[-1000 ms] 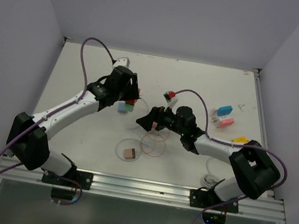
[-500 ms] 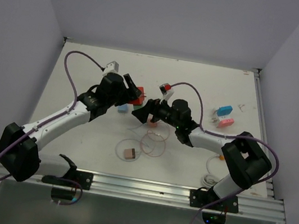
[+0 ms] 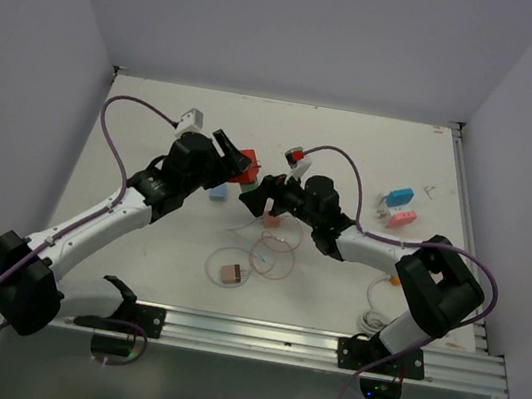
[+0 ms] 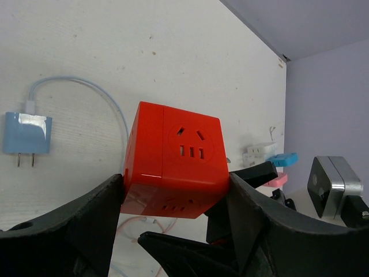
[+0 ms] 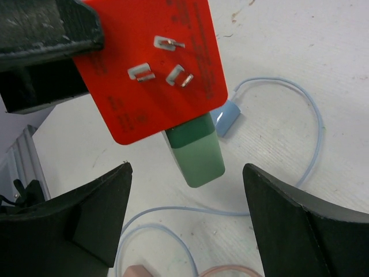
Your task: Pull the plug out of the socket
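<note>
White table (image 3: 406,146), lilac walls (image 3: 304,23), red socket (image 4: 173,156)

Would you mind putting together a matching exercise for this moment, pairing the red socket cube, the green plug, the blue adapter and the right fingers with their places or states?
Things:
1. red socket cube
2. green plug
3. blue adapter
4. right fingers

Places or states:
A. lying on the table
B. spread open, not touching the plug
C. gripped between the left fingers
D. plugged into the cube

Pairs: 1-C, 2-D, 3-A, 4-B.
</note>
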Robot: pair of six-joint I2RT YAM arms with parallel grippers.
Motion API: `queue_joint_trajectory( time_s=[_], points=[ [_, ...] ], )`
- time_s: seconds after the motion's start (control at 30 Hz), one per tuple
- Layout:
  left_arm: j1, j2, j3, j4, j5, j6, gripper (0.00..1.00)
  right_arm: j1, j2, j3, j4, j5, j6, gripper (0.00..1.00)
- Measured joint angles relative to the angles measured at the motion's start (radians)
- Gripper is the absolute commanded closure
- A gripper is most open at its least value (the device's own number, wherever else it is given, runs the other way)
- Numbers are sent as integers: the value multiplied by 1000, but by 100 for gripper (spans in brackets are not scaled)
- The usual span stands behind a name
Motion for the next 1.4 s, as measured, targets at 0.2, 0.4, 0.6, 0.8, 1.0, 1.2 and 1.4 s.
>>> queue_joint_trajectory(
  time_s=[0.2,0.4,0.6,0.8,1.0,1.2,1.4],
  points=[
    [0,-8,0,8,2,-3,100,0,-28,-11,-24,21,-38,18],
    [0,-10,0,10,31,-5,100,0,-29,-9,-27,5,-66,18],
    [0,-22,-1,13,68,-8,100,0,-26,-5,-26,-34,-79,21],
    [0,-38,-27,36,102,-11,100,-1,-27,-5,-25,-49,-89,36],
    [9,-43,-35,35,114,-10,100,-5,-27,-5,-27,-60,-103,69],
    [23,-47,-38,33,121,9,84,-6,-29,-5,-36,-76,-109,100],
    [24,-47,-35,30,138,65,39,-5,-45,-5,-72,-77,-129,100]
  ],
)
